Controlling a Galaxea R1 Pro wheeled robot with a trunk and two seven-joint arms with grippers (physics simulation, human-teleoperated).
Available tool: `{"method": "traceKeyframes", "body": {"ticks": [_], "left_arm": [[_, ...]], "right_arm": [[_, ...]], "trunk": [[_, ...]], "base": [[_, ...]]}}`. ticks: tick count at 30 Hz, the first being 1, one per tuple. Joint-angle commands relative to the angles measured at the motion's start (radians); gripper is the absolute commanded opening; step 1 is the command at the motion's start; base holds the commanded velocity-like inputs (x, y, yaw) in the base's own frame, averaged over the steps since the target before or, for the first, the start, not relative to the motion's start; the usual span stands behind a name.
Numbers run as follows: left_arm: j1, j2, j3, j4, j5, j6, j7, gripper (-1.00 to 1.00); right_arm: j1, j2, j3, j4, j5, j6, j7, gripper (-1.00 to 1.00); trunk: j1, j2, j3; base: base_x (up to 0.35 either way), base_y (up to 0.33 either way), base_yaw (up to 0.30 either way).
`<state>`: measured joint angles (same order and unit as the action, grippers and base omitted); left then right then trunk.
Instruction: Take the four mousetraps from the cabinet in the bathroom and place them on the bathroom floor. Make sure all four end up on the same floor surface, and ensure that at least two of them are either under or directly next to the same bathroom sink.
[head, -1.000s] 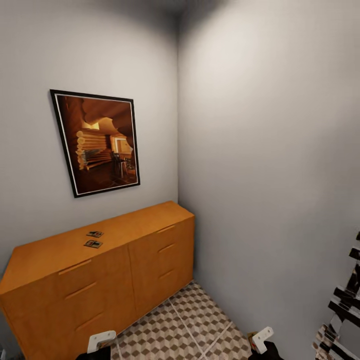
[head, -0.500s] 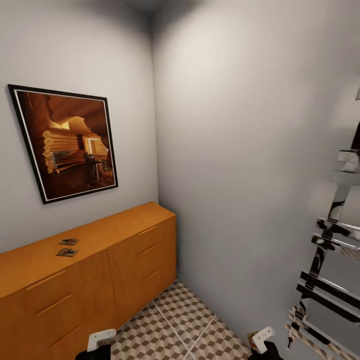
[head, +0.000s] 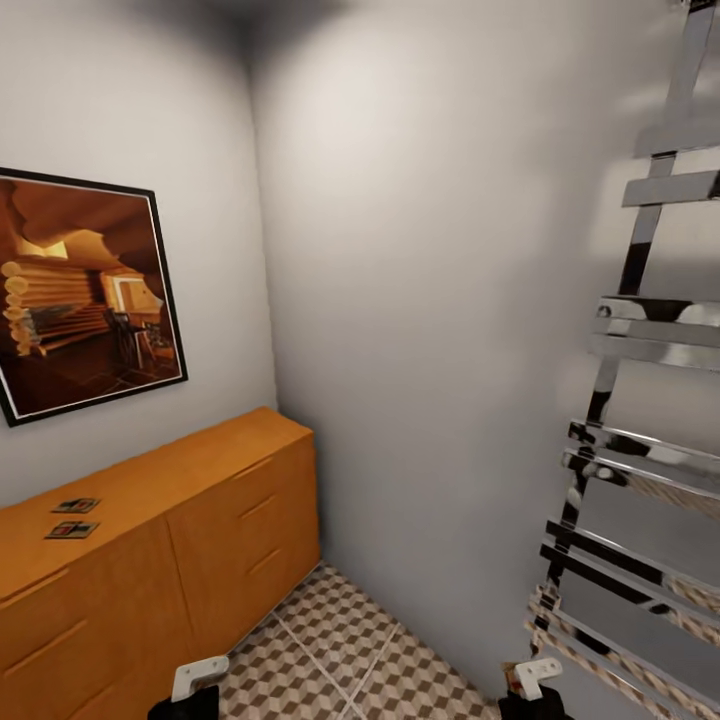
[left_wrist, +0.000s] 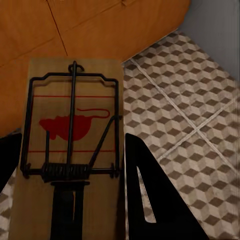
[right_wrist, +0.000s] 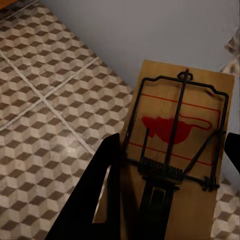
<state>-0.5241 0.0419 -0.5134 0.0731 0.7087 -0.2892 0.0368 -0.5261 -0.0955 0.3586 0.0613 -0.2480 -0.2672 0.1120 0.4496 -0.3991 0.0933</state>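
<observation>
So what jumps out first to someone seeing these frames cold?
Each wrist view shows a mousetrap held between dark fingers: the left gripper's mousetrap and the right gripper's mousetrap, both above the bathroom floor. In the head view, two more mousetraps lie on the orange cabinet.

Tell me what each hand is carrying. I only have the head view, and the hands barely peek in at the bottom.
Observer: The left hand is shut on a mousetrap, held between its two fingers with the wire and red mark facing the wrist camera.
Operator: And the right one?
Observer: The right hand grips a second mousetrap the same way.
Operator: What lies beyond the right hand?
Observer: The bathroom floor, where its cube-pattern tiles meet the grey wall.
</observation>
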Motion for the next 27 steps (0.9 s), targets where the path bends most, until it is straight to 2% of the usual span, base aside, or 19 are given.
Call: {"method": "traceKeyframes", "body": {"ticks": [1, 9, 27], "left_arm": [[-0.001, 0.000, -0.005, 0.002, -0.004, -0.003, 0.005, -1.00], [0.000, 0.000, -0.006, 0.002, -0.006, 0.006, 0.001, -1.00], [-0.001, -0.001, -0.005, 0.002, -0.005, 0.006, 0.004, -1.00]], "right_arm": [[-0.002, 0.000, 0.004, 0.005, -0.021, -0.006, 0.011, -1.00], [-0.002, 0.000, 0.000, 0.005, -0.035, -0.006, 0.012, -1.00], [-0.002, 0.000, 0.000, 0.005, -0.034, -0.005, 0.011, -1.00]], "trunk": [[0.000, -0.001, 0.000], [0.000, -0.001, 0.000], [0.000, -0.001, 0.000]], "base": [[0.000, 0.000, -0.264], [0.000, 0.000, -0.268], [0.000, 0.000, -0.259]]}}
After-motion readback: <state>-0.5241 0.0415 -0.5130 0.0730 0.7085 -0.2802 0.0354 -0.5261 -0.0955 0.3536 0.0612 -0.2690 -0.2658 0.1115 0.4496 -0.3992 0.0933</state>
